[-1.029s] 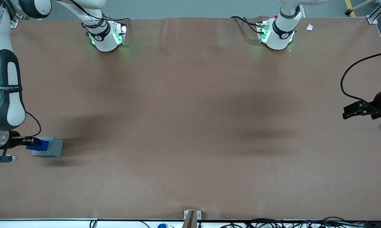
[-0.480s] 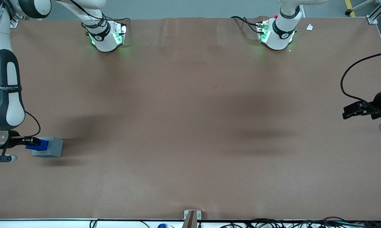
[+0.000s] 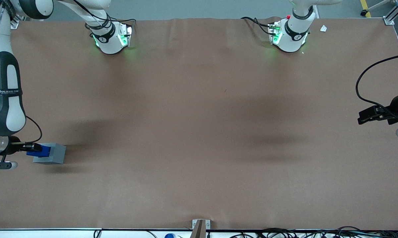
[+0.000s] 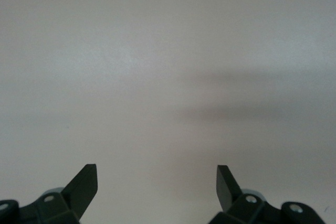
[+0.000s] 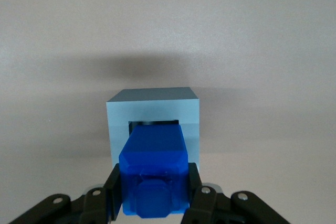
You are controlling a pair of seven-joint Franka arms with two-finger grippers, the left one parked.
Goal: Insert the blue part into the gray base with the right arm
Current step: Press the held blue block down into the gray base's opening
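The blue part [image 5: 153, 166] is a bright-blue block with chamfered edges and a smaller stub on its end, clamped between the fingers of the right arm's gripper [image 5: 153, 192]. Its leading end sits at the dark square recess of the gray base [image 5: 153, 109], at the working arm's end of the table [image 3: 199, 132]. How deep it reaches inside is hidden.

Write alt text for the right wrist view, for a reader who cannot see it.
The right arm's end effector grips a bright-blue part between its two black fingers, holding it just above a light-gray base and lined up with the dark square recess in the base's top. The base stands on a plain tabletop.
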